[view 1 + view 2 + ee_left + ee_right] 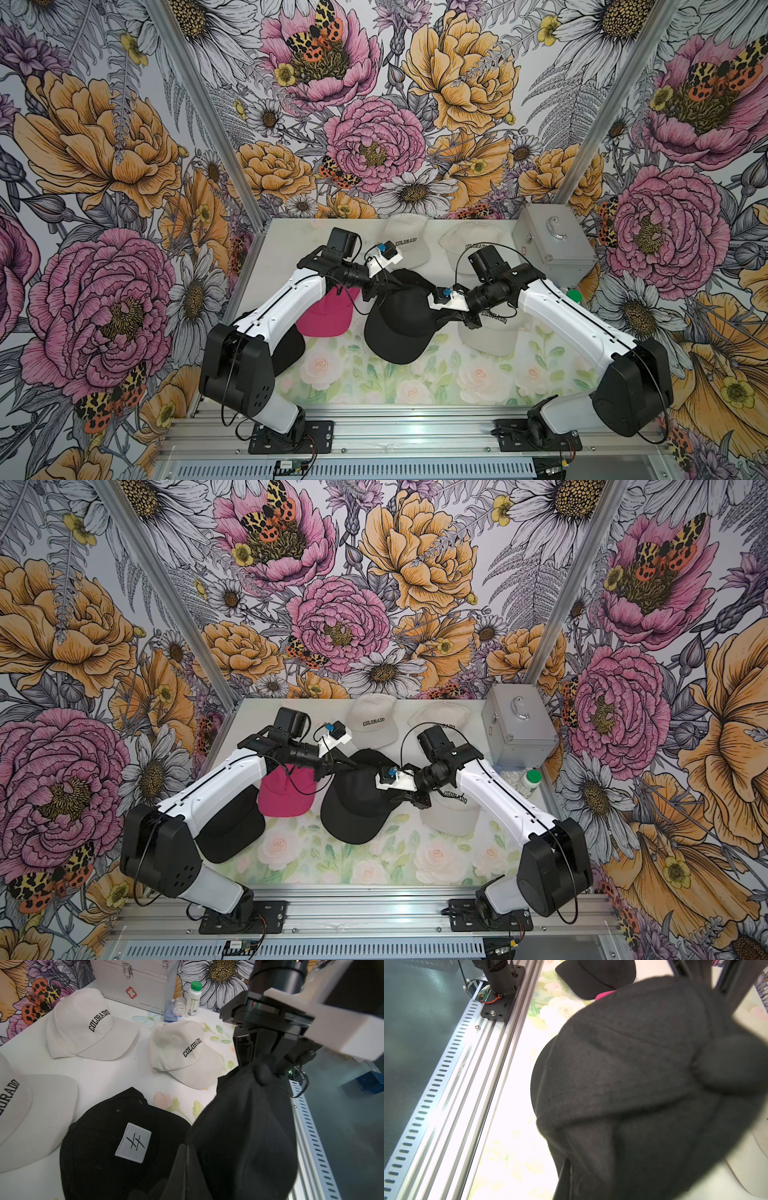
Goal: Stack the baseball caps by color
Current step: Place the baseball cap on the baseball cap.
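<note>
A black cap [399, 332] hangs over the middle of the table, pinched at both ends. My left gripper [400, 283] is shut on its far edge, fingertips [186, 1147] pressed together. My right gripper [436, 320] is shut on a bunch of its crown [260, 1070], and the cap fills the right wrist view [643, 1084]. Beside it lies a second black cap with a grey patch [116, 1142]. A third black cap [230, 833] lies under my left arm next to a pink cap [286, 796]. Three cream COLORADO caps [409, 245] [469, 245] [494, 336] lie at the back and right.
A silver metal case [552, 241] stands in the back right corner. A white green-lidded bottle [530, 781] and a plastic packet [174, 1009] lie in front of it. An aluminium rail [415, 432] carrying both arm bases runs along the table's front edge.
</note>
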You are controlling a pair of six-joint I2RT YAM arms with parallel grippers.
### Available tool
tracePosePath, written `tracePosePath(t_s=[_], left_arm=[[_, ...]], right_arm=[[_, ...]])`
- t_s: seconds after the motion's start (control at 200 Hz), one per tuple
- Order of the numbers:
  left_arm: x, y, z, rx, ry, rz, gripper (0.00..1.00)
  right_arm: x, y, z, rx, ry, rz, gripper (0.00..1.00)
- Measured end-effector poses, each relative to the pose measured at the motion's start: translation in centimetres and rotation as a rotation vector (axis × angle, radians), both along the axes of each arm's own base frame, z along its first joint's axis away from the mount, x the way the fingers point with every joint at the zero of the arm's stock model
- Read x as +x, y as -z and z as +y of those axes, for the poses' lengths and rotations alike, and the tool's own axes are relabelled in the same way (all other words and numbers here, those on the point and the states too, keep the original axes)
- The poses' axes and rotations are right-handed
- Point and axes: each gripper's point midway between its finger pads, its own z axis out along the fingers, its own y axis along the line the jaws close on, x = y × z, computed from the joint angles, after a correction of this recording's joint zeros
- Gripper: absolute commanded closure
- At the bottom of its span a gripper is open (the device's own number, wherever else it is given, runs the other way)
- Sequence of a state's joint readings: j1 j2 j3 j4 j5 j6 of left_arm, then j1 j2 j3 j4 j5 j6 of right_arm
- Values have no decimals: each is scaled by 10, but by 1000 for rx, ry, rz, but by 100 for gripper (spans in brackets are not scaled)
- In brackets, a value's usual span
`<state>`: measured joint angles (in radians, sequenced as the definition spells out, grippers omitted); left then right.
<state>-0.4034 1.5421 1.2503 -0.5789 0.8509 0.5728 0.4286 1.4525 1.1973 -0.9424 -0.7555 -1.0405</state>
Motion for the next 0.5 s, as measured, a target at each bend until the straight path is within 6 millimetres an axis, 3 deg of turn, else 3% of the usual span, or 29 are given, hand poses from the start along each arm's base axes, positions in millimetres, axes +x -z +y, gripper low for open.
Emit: tracePosePath(t_s=[0.14,0.4,0.5], left_arm=[[21,-3,-2,7,-109,-37,100],[36,10,3,33,-248,-6,100],[49,11,7,28,-316,10,100]], right_arm=[[21,3,-4,-18,45,44,100],[46,4,-10,-62,68,116,100],[67,6,-13,-82,77,140,100]])
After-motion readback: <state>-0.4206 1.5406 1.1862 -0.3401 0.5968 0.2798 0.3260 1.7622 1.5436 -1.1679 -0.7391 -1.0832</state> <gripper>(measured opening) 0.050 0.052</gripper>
